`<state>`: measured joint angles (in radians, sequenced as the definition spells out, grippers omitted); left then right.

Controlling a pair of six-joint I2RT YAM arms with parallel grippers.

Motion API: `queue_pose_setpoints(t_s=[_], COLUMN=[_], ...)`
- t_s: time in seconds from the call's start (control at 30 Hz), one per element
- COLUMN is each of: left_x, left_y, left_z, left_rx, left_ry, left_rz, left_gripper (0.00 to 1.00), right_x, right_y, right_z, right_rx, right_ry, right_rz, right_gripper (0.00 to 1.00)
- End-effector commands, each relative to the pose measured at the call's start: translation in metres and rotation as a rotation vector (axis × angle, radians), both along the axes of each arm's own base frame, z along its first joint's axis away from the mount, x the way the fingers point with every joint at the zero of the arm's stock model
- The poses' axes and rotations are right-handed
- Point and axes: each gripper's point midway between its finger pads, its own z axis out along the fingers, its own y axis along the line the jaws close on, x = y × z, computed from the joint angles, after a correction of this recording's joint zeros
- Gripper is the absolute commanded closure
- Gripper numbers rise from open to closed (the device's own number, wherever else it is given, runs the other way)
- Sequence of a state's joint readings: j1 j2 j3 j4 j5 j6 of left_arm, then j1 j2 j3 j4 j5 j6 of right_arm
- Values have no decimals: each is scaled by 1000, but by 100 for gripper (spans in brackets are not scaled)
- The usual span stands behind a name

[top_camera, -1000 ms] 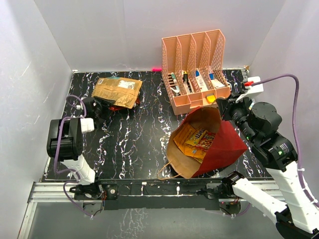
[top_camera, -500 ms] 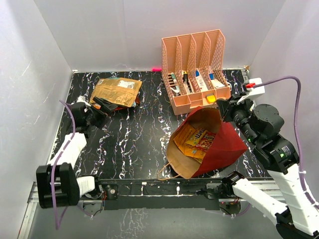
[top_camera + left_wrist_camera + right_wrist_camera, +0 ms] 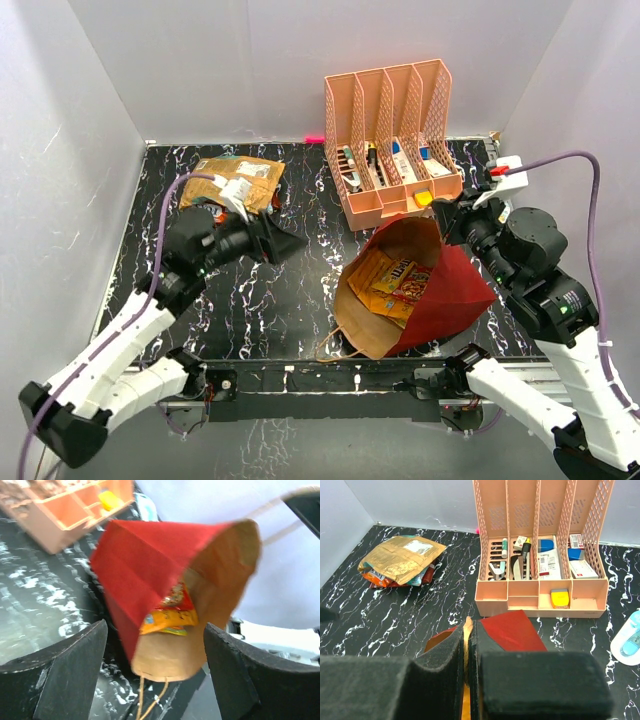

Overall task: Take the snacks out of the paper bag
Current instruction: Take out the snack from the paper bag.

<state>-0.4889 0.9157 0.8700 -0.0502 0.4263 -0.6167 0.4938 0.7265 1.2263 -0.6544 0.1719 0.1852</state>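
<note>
Bag held open for the next pick: the right gripper (image 3: 447,213) has its fingers clenched on the top rim of the dark red paper bag (image 3: 440,290), which lies tilted at the table's (image 3: 300,290) near right. The left gripper (image 3: 283,243) faces the bag's mouth with fingers spread and empty. Snacks (image 3: 398,282) remain inside, and a pile of packets (image 3: 235,183) lies far left. The next move likely calls for reaching in without snagging the paper. The left wrist view and the top view both show an orange packet (image 3: 167,622) near the lip; the right wrist view alone shows the pinch.
</note>
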Motion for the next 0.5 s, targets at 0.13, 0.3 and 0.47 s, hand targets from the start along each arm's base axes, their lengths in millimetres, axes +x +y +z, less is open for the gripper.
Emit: queue_pose_setpoints(t_s=[0.13, 0.3, 0.47], left_x=[-89, -105, -109], left_y=[-110, -144, -159], left_z=[-35, -64, -90], left_rx=[229, 388, 530], left_ry=[-199, -340, -478], left_rz=[-258, -328, -477], left_gripper=[26, 36, 40], right_x=[-2, -5, -6], right_y=[-1, -3, -4], right_z=[35, 39, 39], right_rx=[69, 70, 71], right_ry=[-108, -112, -113], right_rz=[-3, -7, -8], right_gripper=[93, 93, 93])
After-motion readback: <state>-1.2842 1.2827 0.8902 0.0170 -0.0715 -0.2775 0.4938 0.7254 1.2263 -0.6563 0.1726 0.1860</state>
